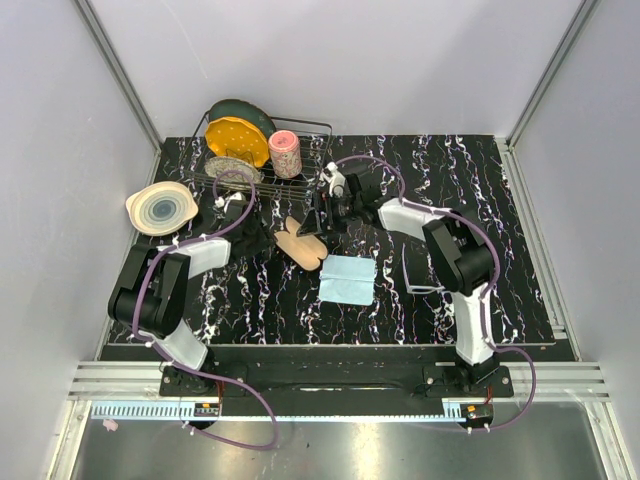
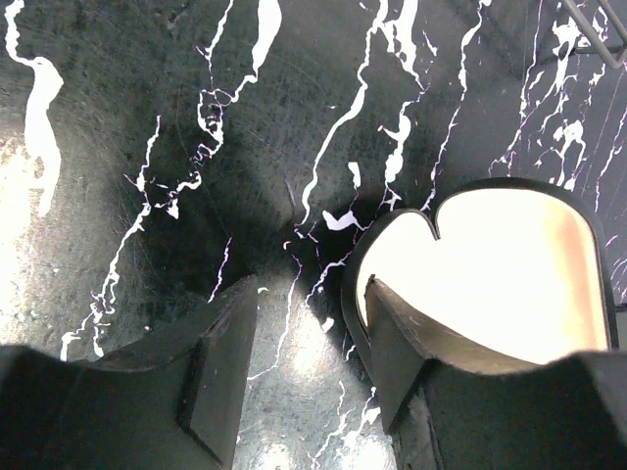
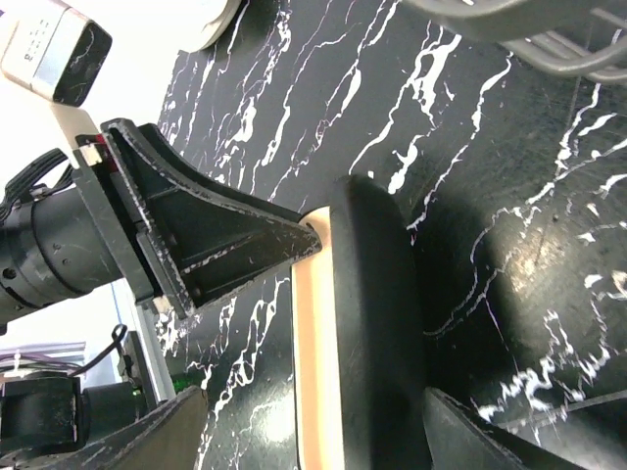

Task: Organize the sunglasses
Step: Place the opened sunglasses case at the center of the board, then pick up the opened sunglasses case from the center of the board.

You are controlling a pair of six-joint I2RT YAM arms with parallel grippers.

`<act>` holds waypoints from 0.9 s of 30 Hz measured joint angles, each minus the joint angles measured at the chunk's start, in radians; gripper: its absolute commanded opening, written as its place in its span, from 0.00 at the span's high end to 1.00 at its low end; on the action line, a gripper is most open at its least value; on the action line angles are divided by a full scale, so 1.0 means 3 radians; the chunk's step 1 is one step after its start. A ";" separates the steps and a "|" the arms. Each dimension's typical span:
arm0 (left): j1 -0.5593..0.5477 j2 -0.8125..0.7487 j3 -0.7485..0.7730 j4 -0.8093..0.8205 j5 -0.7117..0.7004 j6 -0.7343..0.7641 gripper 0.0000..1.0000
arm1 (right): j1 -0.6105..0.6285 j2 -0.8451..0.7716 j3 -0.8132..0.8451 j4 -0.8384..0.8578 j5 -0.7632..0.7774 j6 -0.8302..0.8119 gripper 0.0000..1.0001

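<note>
The black glasses case (image 1: 303,246) lies open at mid-table with its tan lining up. My left gripper (image 1: 266,237) is open just left of it; in the left wrist view (image 2: 309,294) its right finger (image 2: 392,343) sits at the case rim (image 2: 364,245). My right gripper (image 1: 319,221) is open and straddles the raised case half (image 3: 377,323), with a gap on the left side (image 3: 313,401). The light-blue cloth (image 1: 348,278) lies flat in front of the case. A thin whitish outline, probably the sunglasses (image 1: 412,282), shows beside the right arm, partly hidden.
A wire dish rack (image 1: 300,150) at the back holds a yellow plate (image 1: 237,140) and a pink cup (image 1: 285,155). A cream bowl (image 1: 160,208) sits at the far left. The left gripper's finger (image 3: 216,235) reaches the case edge in the right wrist view.
</note>
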 measured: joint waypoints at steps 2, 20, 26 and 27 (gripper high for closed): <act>-0.0003 0.0000 0.0001 -0.0003 -0.0004 0.0001 0.50 | 0.0000 -0.0114 -0.0074 -0.0004 0.0093 -0.0014 0.07; -0.0050 0.0084 0.0093 -0.0121 0.0005 -0.0001 0.65 | 0.0356 -0.0754 -0.0205 -0.0888 0.1100 -0.0994 0.32; -0.0051 0.0095 0.0095 -0.0122 0.0015 -0.0029 0.67 | 0.0504 -0.0586 0.0079 -0.1059 0.1452 -0.1369 0.37; -0.0051 0.0098 0.0095 -0.0120 0.0017 -0.0037 0.67 | 0.0495 -0.0544 0.0120 -0.1074 0.1511 -0.1415 0.39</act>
